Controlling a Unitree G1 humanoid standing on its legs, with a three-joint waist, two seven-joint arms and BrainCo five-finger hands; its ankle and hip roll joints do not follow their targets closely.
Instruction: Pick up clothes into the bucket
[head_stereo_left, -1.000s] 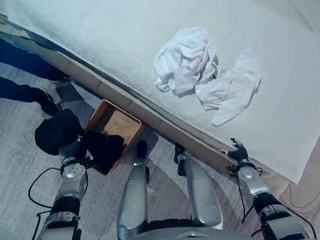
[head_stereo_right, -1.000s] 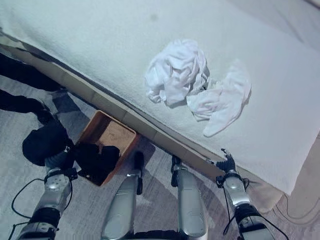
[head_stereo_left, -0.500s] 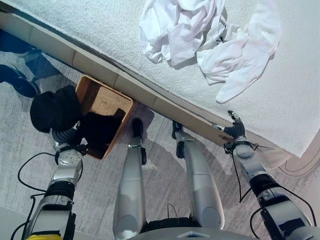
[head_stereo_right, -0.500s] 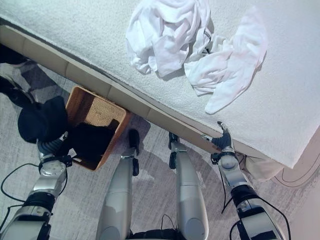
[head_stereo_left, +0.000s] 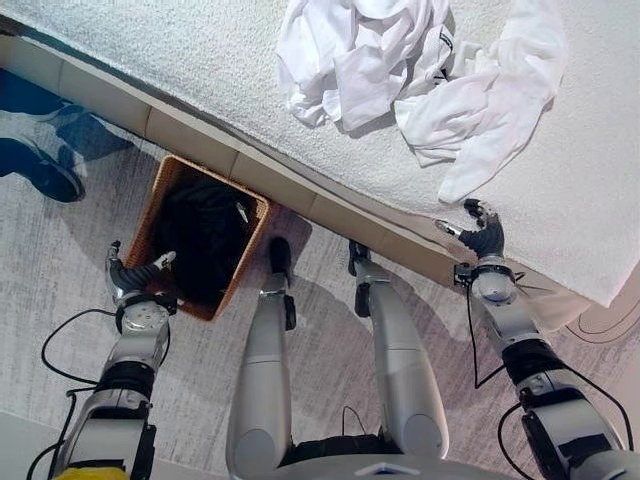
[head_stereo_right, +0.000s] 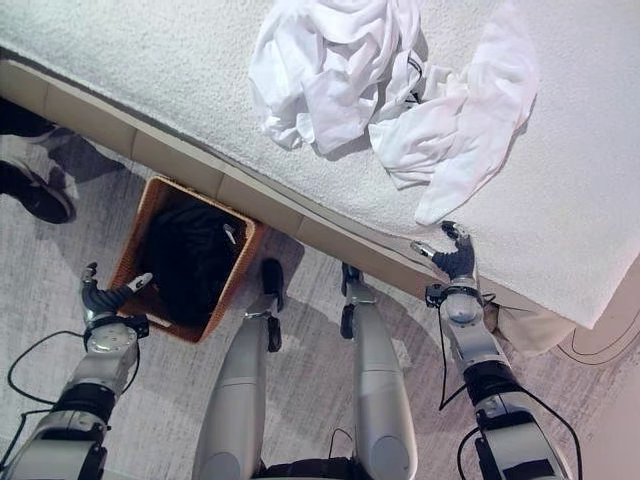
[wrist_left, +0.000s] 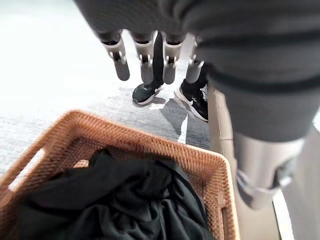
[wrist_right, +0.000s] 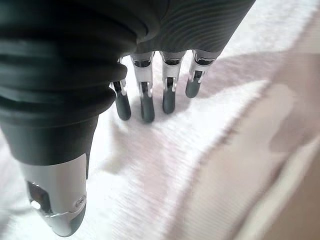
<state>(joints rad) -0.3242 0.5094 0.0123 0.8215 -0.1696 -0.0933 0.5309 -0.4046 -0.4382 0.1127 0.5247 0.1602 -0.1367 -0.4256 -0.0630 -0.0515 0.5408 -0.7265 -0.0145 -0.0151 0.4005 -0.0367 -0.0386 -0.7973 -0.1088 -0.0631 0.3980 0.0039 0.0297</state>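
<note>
Black garment (head_stereo_left: 203, 238) lies in the wicker basket (head_stereo_left: 152, 208); white clothes (head_stereo_left: 400, 70) wait on the bed (head_stereo_left: 180, 60). Both left hand (head_stereo_left: 130, 280) and right hand (head_stereo_left: 478, 238) spread empty. A shallow right-hand grab could drag only one layer.

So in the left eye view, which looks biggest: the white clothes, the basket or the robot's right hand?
1. White clothes, spread widest over the bed.
2. Wicker basket, clearly smaller than the pile.
3. Right hand, by far the smallest, at the bed's edge.
</note>
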